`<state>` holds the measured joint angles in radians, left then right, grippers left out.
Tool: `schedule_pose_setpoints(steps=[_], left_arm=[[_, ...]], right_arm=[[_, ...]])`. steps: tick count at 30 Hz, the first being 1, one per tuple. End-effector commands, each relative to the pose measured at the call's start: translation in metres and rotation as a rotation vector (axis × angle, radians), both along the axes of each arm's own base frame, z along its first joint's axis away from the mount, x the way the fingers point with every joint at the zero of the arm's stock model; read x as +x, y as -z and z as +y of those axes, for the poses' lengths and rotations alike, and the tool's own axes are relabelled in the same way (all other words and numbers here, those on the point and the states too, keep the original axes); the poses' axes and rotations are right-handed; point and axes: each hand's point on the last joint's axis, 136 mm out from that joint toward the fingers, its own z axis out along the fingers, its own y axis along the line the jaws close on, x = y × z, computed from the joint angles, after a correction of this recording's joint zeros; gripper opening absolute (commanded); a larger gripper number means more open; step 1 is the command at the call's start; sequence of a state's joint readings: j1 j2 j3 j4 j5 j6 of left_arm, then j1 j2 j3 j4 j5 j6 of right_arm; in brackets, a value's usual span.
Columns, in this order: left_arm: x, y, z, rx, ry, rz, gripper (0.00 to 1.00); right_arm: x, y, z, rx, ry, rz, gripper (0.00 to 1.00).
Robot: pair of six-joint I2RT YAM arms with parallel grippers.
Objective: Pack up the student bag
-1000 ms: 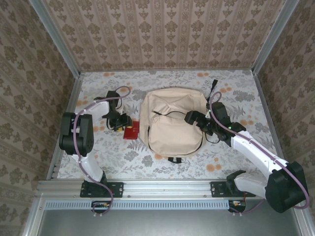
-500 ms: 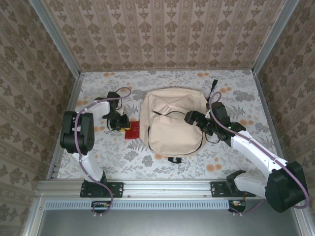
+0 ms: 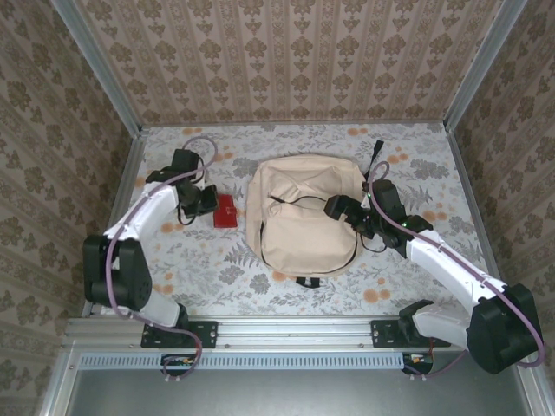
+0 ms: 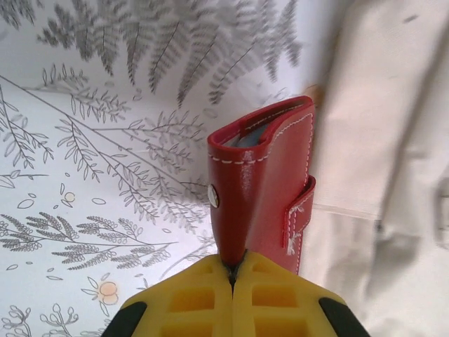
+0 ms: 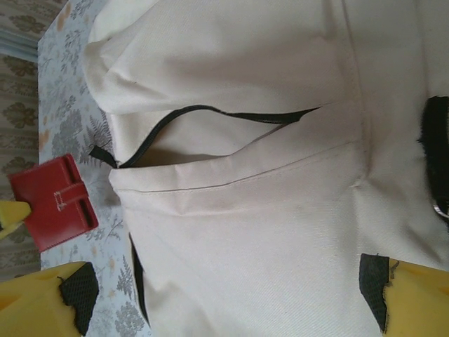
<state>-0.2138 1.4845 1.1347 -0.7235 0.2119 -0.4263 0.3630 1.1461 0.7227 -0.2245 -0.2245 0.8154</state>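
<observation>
The bag [image 3: 303, 217] lies flat in the middle of the table [image 3: 390, 286]. Its front pocket [image 5: 210, 116] is unzipped and gapes a little, and we cannot see anything inside. Our right gripper [image 3: 342, 210] stands wide open at the bag's right side, holding nothing. Just left of the bag, our left gripper [image 3: 204, 201] is closed on a red wallet [image 3: 225, 211], pinching only its edge. We think such a thin grip may let the wallet swing or slip, or it may catch on the narrow slit.

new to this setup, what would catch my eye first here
A big beige backpack lies in the middle, its zipper gaping open. Just left of it, the left gripper is shut on a red wallet. The right gripper stands open over the backpack's right side.
</observation>
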Motion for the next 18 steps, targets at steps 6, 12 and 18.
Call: schedule_pose_setpoints(steps=[6,12,18], left_arm=[[0.004,-0.111,-0.071,-0.337,0.055,-0.247,0.0],[-0.004,-0.131,-0.125,-0.487,0.123,-0.202,0.0],[-0.012,-0.132,-0.167,-0.573,0.202,-0.14,0.0]], right_arm=[[0.004,-0.05,0.066,0.292,-0.257,-0.14,0.99],[0.003,-0.079,0.091,0.375,-0.343,-0.199,0.99],[0.011,-0.092,0.103,0.442,-0.358,-0.202,0.94]])
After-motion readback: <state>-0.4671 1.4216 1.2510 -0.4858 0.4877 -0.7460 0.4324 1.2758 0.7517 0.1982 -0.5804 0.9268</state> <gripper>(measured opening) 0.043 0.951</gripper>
